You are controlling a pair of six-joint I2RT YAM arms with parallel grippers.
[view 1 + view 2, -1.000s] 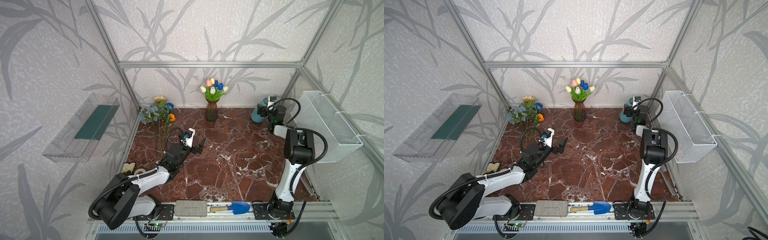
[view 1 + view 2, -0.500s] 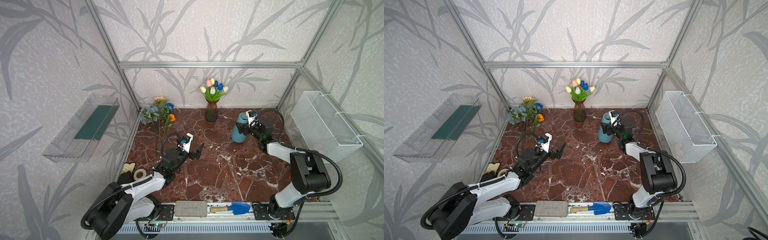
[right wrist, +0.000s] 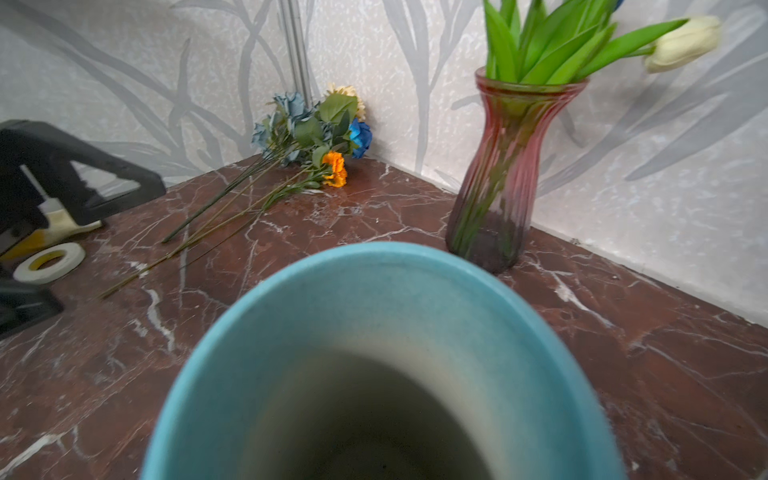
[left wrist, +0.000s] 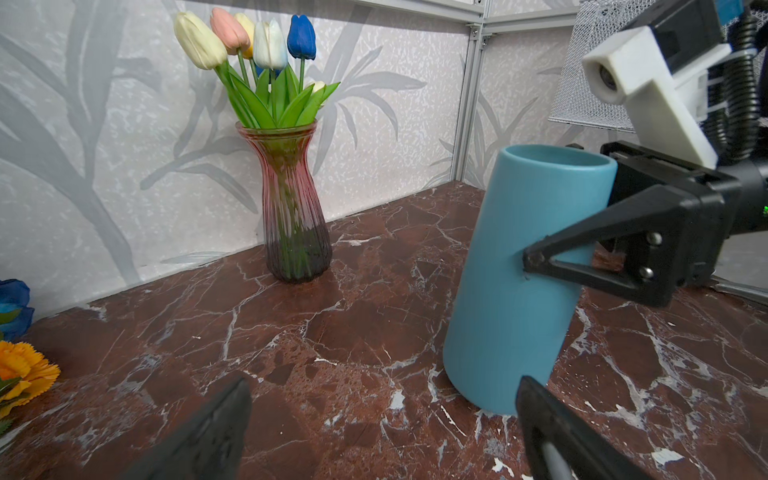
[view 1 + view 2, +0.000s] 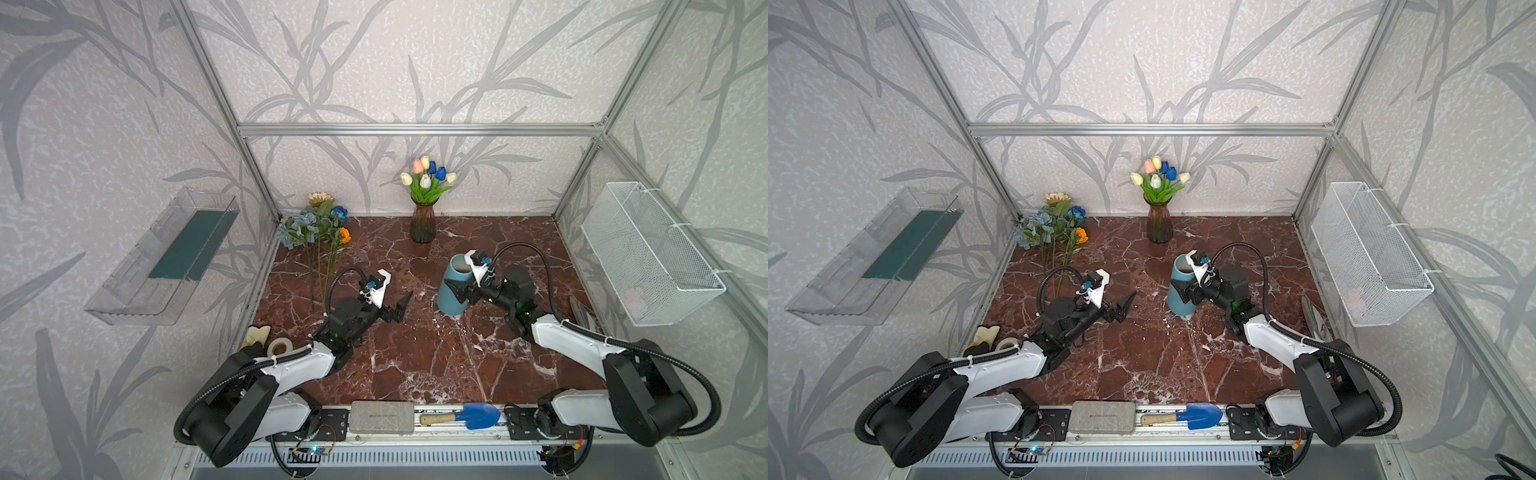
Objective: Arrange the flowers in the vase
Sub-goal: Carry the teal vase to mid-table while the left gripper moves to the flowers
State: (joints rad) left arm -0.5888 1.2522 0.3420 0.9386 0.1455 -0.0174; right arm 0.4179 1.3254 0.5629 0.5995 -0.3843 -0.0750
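Note:
My right gripper [image 5: 457, 283] [image 5: 1184, 286] is shut on a blue ceramic vase [image 5: 452, 291] [image 5: 1182, 297] [image 4: 523, 291] [image 3: 374, 299] at mid-table. The vase leans slightly, empty, with its base at the marble top. The loose flowers [image 5: 320, 228] [image 5: 1054, 224] [image 3: 316, 129] lie in the back left corner with their stems pointing forward. Left of the vase my left gripper [image 5: 399, 305] [image 5: 1124, 305] [image 4: 384, 399] is open and holds nothing. Tulips [image 5: 428, 176] [image 5: 1158, 174] stand in a pink glass vase [image 5: 423, 224] [image 5: 1159, 224] [image 4: 291, 199] [image 3: 507, 166] at the back wall.
A wire basket [image 5: 648, 253] hangs on the right wall and a clear shelf [image 5: 166, 253] on the left wall. A tape roll [image 5: 279, 345] and a cream glove [image 5: 257, 334] lie front left. Shears [image 5: 582, 316] lie at the right edge. A grey block [image 5: 382, 417] and a blue trowel [image 5: 478, 415] rest on the front rail.
The right arm has carried the blue vase from the back right corner leftward and forward to mid-table. The left gripper has drifted slightly toward the front, still open.

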